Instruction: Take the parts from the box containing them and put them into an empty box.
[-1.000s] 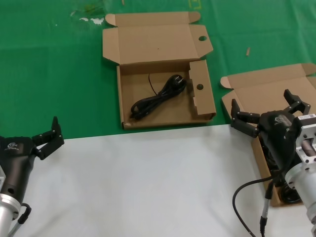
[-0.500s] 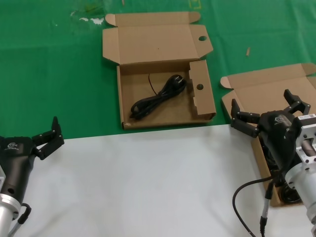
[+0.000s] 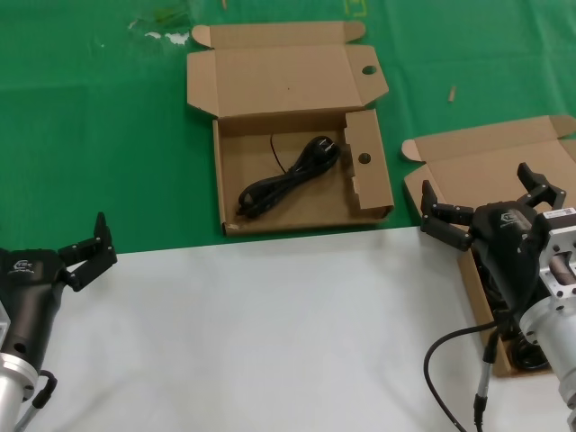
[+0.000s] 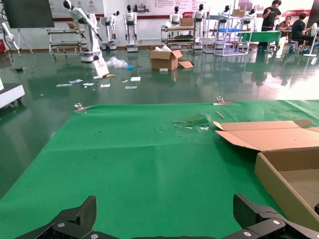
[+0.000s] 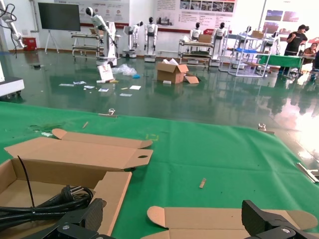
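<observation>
My right gripper [image 3: 481, 205] hangs with its black fingers spread wide over the folded-back lid of the narrower cardboard box [image 3: 504, 166] at my right, gripping nothing. My left gripper [image 3: 90, 247] sits low at my left, at the edge of the smooth white sheet [image 3: 261, 333], also spread apart and empty.

From the head view, the wide shallow box [image 3: 297, 157] lies open on the green cloth [image 3: 90, 135], matte brown board with its lid folded back, a round hole in the lid tab and another in the inner divider. Inside it rests one power cable [image 3: 286, 178], a glossy black looped bundle lying diagonally, its chunky plug toward the divider and a thin tie sticking up. Under my right arm I glimpse more black cable [image 3: 493, 288] in the narrower box, mostly hidden by the gripper body.

The right wrist view shows that cable [image 5: 45, 204] in the shallow box from the side, and a small tan scrap [image 5: 202, 183] on the cloth. The left wrist view shows only a corner of the shallow box [image 4: 284, 174] and both fingertips [image 4: 79, 216] well apart.
</observation>
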